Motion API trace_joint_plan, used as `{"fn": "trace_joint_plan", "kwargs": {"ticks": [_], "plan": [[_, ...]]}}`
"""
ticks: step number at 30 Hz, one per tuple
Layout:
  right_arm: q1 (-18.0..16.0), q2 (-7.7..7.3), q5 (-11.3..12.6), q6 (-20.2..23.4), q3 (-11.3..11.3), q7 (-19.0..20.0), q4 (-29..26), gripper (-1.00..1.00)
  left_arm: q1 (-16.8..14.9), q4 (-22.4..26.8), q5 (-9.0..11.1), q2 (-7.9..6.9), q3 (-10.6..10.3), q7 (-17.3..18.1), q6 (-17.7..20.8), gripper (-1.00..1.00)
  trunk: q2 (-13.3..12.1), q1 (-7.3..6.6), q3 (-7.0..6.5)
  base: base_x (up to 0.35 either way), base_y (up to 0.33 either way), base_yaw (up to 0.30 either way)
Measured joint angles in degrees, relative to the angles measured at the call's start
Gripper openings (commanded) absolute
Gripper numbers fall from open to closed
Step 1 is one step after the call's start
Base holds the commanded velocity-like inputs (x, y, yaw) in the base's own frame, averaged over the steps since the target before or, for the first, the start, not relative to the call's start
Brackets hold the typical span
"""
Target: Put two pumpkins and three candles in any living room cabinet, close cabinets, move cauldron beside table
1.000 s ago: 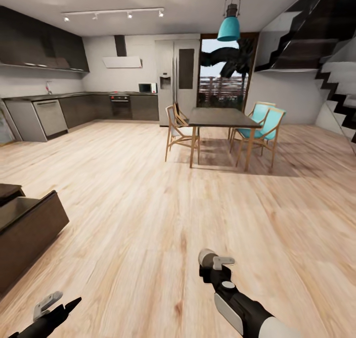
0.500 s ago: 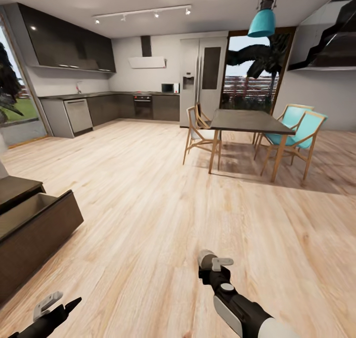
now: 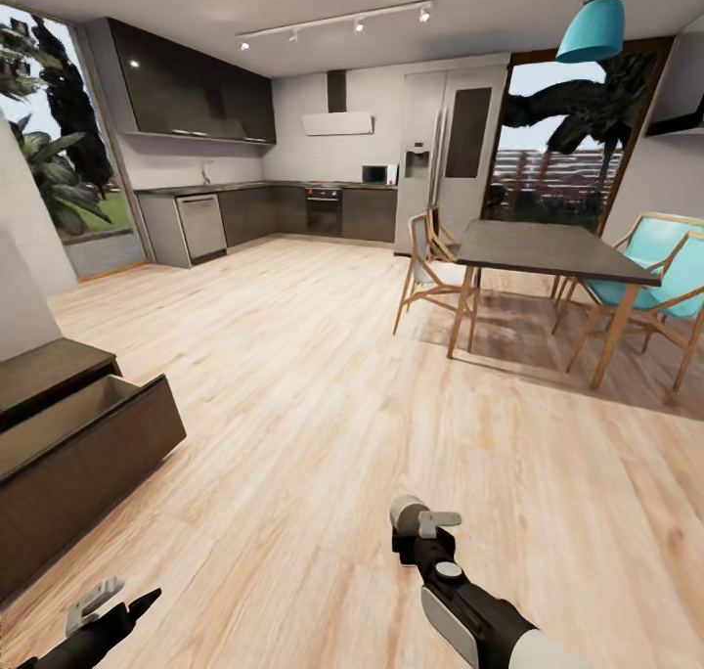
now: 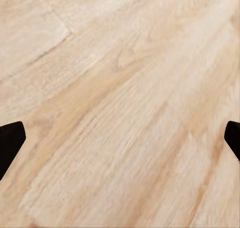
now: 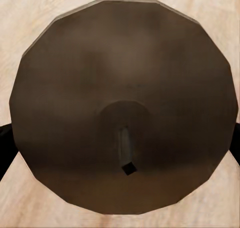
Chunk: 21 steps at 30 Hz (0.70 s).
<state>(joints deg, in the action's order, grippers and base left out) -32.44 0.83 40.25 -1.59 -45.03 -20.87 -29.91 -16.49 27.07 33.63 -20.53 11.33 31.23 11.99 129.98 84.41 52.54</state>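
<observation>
Head view: cabinet (image 3: pixel 78 454) at left with its drawer pulled out, wooden floor (image 3: pixel 323 376) ahead, right gripper (image 3: pixel 416 522) low in front. Left wrist view: left gripper (image 4: pixel 120 138) released and empty, fingers (image 4: pixel 10 143) wide over floor. Right wrist view: fingers grasping a candle (image 5: pixel 122 105), wick up; risk: a marginal edge grip could slip in transit to the drawer.

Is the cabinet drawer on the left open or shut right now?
Open. In the head view the cabinet drawer is pulled out, its front standing clear of the body and its pale inside showing.
</observation>
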Motion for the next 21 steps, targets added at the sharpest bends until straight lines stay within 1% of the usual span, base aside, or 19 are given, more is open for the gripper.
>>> {"fn": "trace_joint_plan", "kwargs": {"ticks": [3, 5, 15, 21], "plan": [[0.0, 0.00, -0.1, 0.0, 0.0, 0.0, 0.3, -1.00, 0.0, 0.0, 0.0, -0.04, 0.0, 0.0, 0.0, 1.00, 0.0, 0.00, 0.00, 0.282, -0.140, 0.260], [0.0, -0.06, -0.2, 0.0, 0.0, 0.0, 0.3, -1.00, 0.0, 0.0, 0.0, -0.03, 0.0, 0.0, 0.0, 1.00, 0.0, 0.00, 0.00, 0.282, -0.073, 0.147], [0.0, -0.05, -0.3, -0.4, 0.0, 0.0, 0.3, -1.00, 0.0, 0.0, 0.0, -0.03, 0.0, 0.0, 0.0, 1.00, 0.0, 0.00, 0.00, 0.282, -0.009, 0.029], [0.0, -0.01, -0.2, -0.4, 0.0, 0.0, 0.5, -1.00, 0.0, 0.0, 0.0, 0.02, 0.0, 0.0, 0.0, 1.00, 0.0, 0.00, 0.00, 0.279, 0.000, 0.228]]}}
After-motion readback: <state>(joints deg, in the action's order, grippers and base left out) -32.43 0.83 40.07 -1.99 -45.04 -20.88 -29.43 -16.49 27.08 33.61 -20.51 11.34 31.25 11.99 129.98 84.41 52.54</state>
